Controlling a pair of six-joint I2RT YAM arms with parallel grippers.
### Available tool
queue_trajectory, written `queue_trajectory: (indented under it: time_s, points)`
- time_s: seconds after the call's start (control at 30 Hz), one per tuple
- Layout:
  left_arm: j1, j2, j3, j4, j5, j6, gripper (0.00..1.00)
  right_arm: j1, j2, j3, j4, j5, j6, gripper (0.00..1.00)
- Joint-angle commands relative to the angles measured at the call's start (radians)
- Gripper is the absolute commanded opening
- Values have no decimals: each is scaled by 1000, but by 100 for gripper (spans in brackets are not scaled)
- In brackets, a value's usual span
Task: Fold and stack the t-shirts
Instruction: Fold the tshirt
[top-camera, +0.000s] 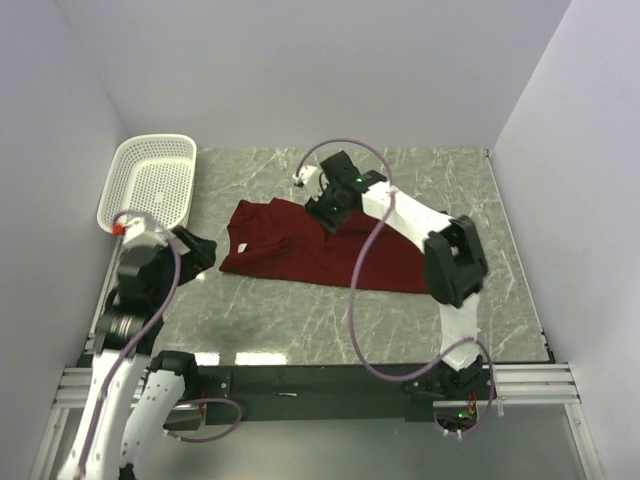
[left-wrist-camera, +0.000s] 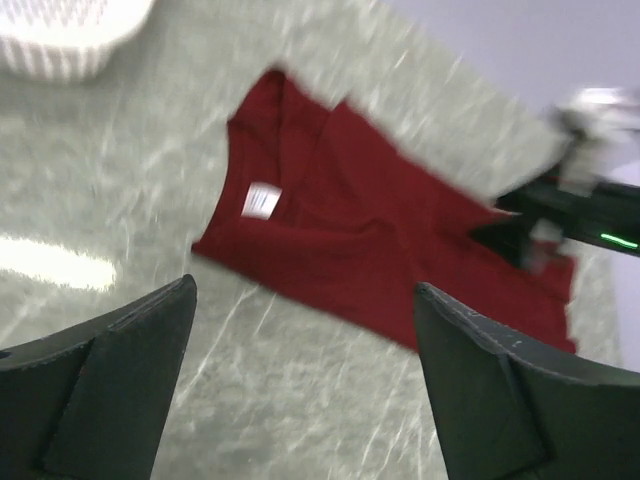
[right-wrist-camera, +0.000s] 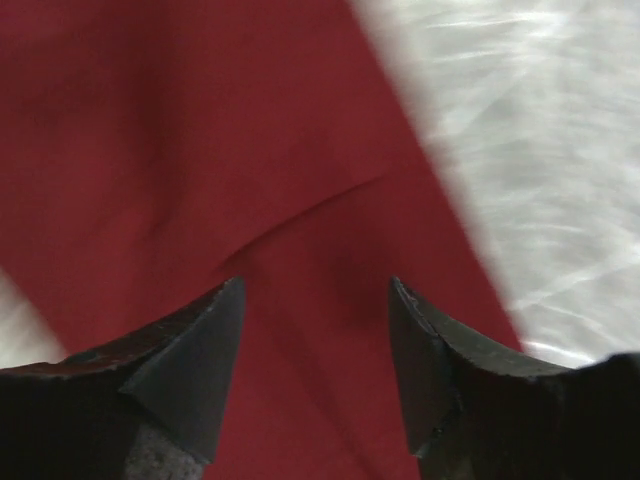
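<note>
Dark red short-sleeved cloth t-shirt (top-camera: 300, 250) lies mid-surface (top-camera: 300, 325), seemingly part-folded. Right fingers (right-wrist-camera: 190, 360) hover parted over its 12 o'clock edge, empty; left fingers (left-wrist-camera: 120, 370) wide, empty. I judge folding unfinished, nothing stacked.

The t-shirt (left-wrist-camera: 340, 250) looks blurred, and the basket (left-wrist-camera: 60, 45) is cut off.

Both arms are built of white links and black joint housings; the left arm (top-camera: 150, 270) has a small orange-red part (top-camera: 120, 228) at its top, and the right arm (top-camera: 440, 260) shows a small green light (top-camera: 358, 181). A thin pale-purple cable (top-camera: 352, 300) runs along each arm in loose loops. The left hand (left-wrist-camera: 304, 284) and the right hand (right-wrist-camera: 316, 280) have dark grey, wedge-shaped fingers (left-wrist-camera: 120, 370).
</note>
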Motion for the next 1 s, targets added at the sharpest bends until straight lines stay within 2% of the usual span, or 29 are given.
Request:
queue_trajectory:
  time_s: [0.0, 0.1, 0.23, 0.37, 0.47, 0.67, 0.97]
  points:
    - [4, 234, -2, 7, 99, -26, 91, 18, -228, -136, -82, -378, -159, 66]
    - [4, 400, -14, 66, 167, -26, 84, 4, -348, -278, -76, -414, -177, 66]
    - [5, 586, 7, 194, 158, 20, 84, -64, -488, -442, -41, -455, -162, 66]
    - [4, 846, 102, 195, 153, 92, 77, -192, -619, -583, -25, -541, -134, 66]
    - [7, 951, 147, 186, 129, 137, 72, -281, -686, -637, -45, -596, -142, 66]
    - [7, 1030, 205, 165, 118, 172, 59, -321, -767, -708, -41, -632, -142, 66]
    - [7, 1056, 254, 116, 106, 247, 58, -329, -753, -700, -53, -650, -137, 66]
